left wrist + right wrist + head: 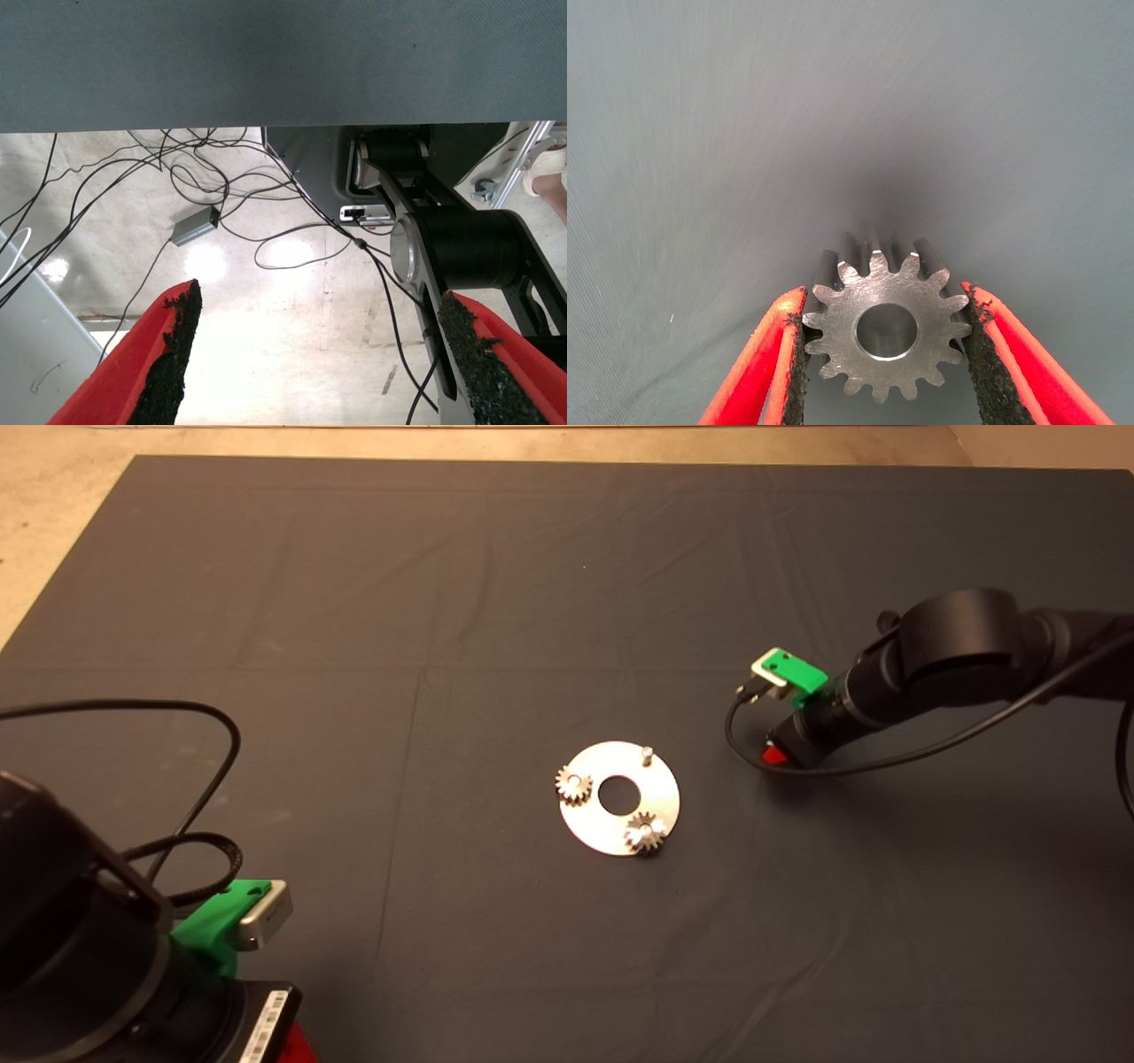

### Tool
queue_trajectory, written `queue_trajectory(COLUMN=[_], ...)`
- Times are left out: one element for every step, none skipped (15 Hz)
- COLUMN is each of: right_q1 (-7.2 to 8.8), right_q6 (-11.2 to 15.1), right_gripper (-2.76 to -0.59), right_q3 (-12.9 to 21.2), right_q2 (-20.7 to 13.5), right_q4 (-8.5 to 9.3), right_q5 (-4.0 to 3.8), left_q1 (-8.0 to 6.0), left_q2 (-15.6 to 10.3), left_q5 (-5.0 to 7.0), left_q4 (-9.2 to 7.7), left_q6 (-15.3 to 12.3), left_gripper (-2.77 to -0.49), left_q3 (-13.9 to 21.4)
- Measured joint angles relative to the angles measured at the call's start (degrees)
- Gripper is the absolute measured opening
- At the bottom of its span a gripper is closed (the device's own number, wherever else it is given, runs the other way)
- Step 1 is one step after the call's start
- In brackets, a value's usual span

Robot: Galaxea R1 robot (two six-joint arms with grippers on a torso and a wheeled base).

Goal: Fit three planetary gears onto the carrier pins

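Observation:
A flat round silver disc (595, 824) lies mid-mat with three carrier pins on it. One planetary gear (574, 786) sits on the left pin and another (645, 833) on the near pin. The far pin (647, 755) stands bare. To the right of the disc, my right gripper (773, 756) is low over the mat. In the right wrist view it (884, 305) is shut on a third gear (921, 305), with both pads against the teeth and the bore facing the camera. This gear is clear of the mat. My left gripper (321, 297) is parked open at the lower left.
The dark mat (496, 602) has creases and ends at bare floor along the far and left edges. The right arm's cable (797, 771) loops down beside its gripper. The left wrist view shows floor, loose cables (221, 190) and the robot's base beyond the mat edge.

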Motion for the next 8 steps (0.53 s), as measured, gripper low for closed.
queue_trajectory(right_q1=[2.04,3.64,4.52,4.83,4.81,4.88,4.96,5.02], right_q6=[0.02,0.06,0.26,0.43,1.3,2.96,4.58,5.57], right_gripper=[-2.28,-2.28,-2.28,-2.28,-2.28,-2.28,-2.28,-2.28], right_q3=[0.03,0.03,0.03,0.06,0.28,0.62,0.78,0.78], right_q2=[0.42,1.39,3.29,5.69,8.06,9.85,11.1,12.06], right_q4=[1.16,2.7,4.09,4.87,5.28,5.83,6.01,6.05], right_q5=[-0.64,-1.54,-3.23,-4.79,-5.56,-5.76,-5.84,-6.11], left_q1=[0.0,0.02,0.02,0.0,0.0,0.06,0.17,0.16], left_q2=[-0.01,-0.04,-0.01,0.0,0.18,0.13,0.07,0.12], left_q5=[0.01,0.02,0.0,0.0,-0.02,0.02,0.05,0.02], left_q4=[0.0,0.0,-0.01,0.0,-0.01,0.0,-0.04,-0.01], left_q6=[0.0,-0.01,-0.01,-0.01,-0.01,-0.01,-0.01,-0.02], left_gripper=[-1.37,-1.37,-1.37,-1.37,-1.37,-1.37,-1.37,-1.37], left_q3=[0.0,0.0,0.0,0.0,0.0,0.0,0.0,0.0])
